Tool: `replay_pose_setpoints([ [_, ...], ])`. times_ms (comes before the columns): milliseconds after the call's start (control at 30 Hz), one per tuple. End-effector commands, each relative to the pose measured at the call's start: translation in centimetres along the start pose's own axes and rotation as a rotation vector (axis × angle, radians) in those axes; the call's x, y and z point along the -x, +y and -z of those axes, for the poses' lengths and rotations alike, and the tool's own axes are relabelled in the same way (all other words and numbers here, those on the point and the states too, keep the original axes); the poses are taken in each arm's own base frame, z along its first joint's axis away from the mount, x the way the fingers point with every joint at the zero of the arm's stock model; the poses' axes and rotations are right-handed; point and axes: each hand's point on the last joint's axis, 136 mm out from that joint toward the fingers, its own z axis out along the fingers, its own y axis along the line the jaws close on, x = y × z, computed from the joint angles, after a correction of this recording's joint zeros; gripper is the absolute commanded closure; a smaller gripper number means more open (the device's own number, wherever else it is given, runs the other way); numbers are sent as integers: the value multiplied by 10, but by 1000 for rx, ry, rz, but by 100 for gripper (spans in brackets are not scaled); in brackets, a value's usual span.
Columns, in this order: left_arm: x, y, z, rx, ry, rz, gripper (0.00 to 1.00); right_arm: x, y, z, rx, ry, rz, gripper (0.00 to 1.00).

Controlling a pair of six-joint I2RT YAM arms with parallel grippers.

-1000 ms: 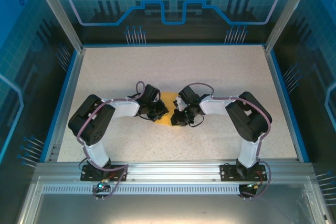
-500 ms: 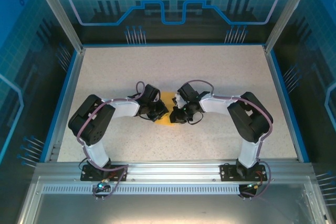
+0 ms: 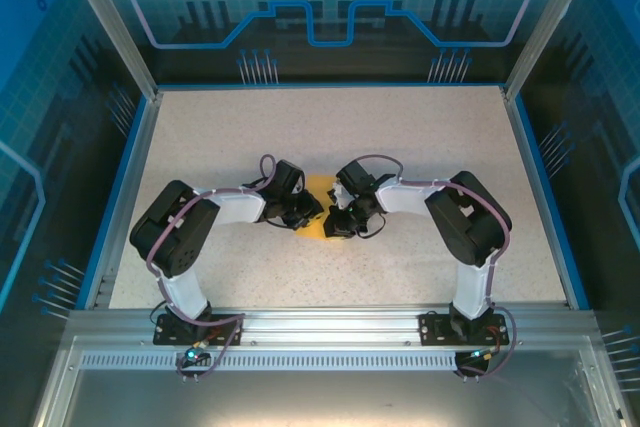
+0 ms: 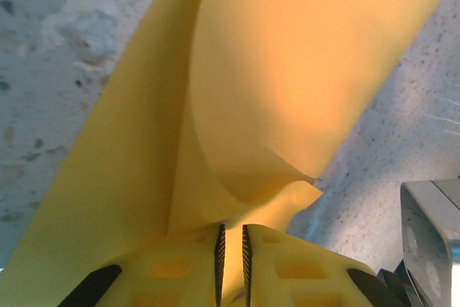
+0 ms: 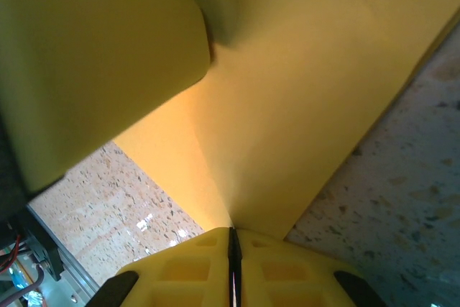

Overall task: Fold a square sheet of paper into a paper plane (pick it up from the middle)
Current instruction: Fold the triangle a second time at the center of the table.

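The square sheet of paper (image 3: 318,190) is orange-yellow and lies mid-table between both grippers, partly covered by them. In the left wrist view the paper (image 4: 287,70) is folded over on itself, and a curled fold runs down into my left gripper (image 4: 231,229). Its jaws stand slightly parted with a narrow gap around the fold. In the right wrist view my right gripper (image 5: 231,231) is shut on the paper (image 5: 302,91), which fans out from the pinch. From above, the left gripper (image 3: 306,215) and right gripper (image 3: 338,222) nearly touch. No paper plane is formed.
The speckled table (image 3: 400,137) has blue side rails and a metal frame along the near edge. A yellow finger of the left gripper (image 5: 93,55) looms close in the right wrist view. A grey metal part (image 4: 431,235) sits at the lower right of the left wrist view.
My right gripper has stayed in about the same place. The left arm has stayed put.
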Motion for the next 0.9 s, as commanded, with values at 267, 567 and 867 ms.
replay_pose_setpoints([
  [267, 8, 17, -1, 48, -20, -28, 81, -28, -46, -9, -183, 110, -100, 90],
  [567, 30, 32, -3, 97, -71, -69, 82, -45, -63, -11, -259, 174, -145, 90],
  [867, 72, 33, 6, 83, -124, -150, 82, -56, -72, -9, -305, 202, -153, 90],
])
